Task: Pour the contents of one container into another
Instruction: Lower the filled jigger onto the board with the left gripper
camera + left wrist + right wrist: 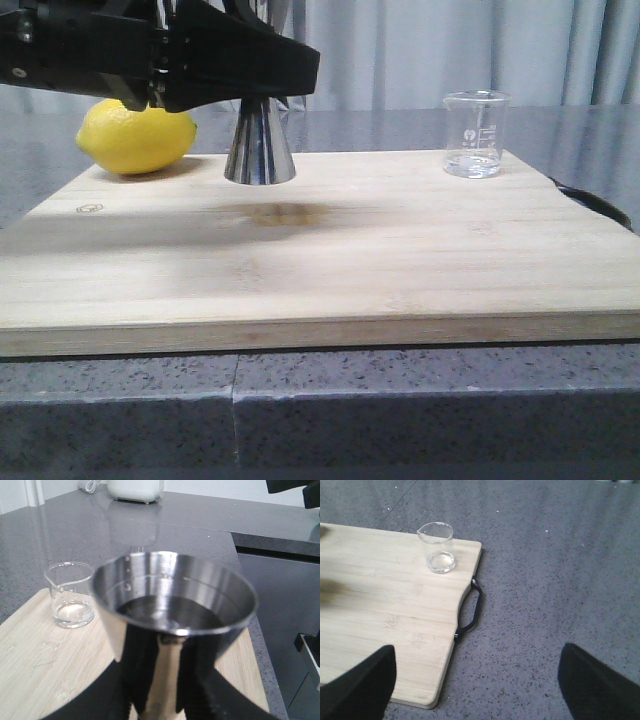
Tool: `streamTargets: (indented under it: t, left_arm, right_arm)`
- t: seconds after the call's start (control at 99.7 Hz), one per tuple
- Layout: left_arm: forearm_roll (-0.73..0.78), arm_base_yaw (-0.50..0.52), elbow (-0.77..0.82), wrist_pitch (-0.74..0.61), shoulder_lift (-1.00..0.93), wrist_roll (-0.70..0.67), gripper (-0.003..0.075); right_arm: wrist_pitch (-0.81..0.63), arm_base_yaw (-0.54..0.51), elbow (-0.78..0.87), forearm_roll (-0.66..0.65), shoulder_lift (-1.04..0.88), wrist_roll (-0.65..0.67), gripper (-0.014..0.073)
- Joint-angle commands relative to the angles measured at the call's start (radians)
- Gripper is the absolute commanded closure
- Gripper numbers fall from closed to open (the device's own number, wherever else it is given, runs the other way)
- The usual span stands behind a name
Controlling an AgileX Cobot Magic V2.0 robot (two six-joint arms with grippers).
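The steel jigger hangs upright above the wooden board, its shadow on the wood below it. My left gripper is shut on its narrow waist. In the left wrist view the jigger's upper cup fills the frame and seems to hold liquid, with black fingers pressed on both sides of the stem. The clear glass beaker stands upright at the board's back right corner, apart from both grippers, also seen as the beaker and beaker. My right gripper is open over the grey counter, beside the board's right edge.
A yellow lemon lies at the board's back left, just behind the left arm. The board has a black strap handle on its right edge. A white appliance stands far back on the grey counter.
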Motion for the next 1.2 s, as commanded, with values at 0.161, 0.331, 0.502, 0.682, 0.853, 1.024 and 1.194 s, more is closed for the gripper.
streamTargets:
  t: [0.161,0.331,0.502,0.682,0.853,1.024,1.194]
  left_arm:
    - [-0.086,-0.008,-0.024,0.046,-0.040,-0.001,0.0533]
    - [-0.086,-0.008,-0.078,0.054,0.005,0.001,0.0533]
    - [-0.086,-0.008,-0.128,0.111,0.065,0.001,0.0533]
    - [-0.086,-0.008,-0.172,0.113,0.115,0.001,0.0533]
    - [-0.086,-0.008,-0.173,0.113,0.131,-0.004,0.0533]
    - [-0.086,-0.002,-0.173,0.112,0.142,-0.004,0.0533]
    - [-0.086,0.020,-0.173,0.113,0.158,-0.004,0.0533]
  right_arm:
    - [-0.076,0.002,-0.024,-0.015,0.004,-0.010,0.0019]
    - [-0.076,0.002,-0.024,-0.015,0.004,-0.010,0.0019]
    - [-0.076,0.002,-0.024,-0.015,0.004,-0.010,0.0019]
    - [-0.076,0.002,-0.024,-0.015,0.004,-0.010,0.0019]
    - [-0.076,0.002,-0.024,-0.015,0.004,-0.010,0.0019]
    - [-0.076,0.002,-0.024,-0.013,0.004,-0.010,0.0019]
    - [-0.076,0.002,-0.024,-0.012,0.004,-0.008,0.0019]
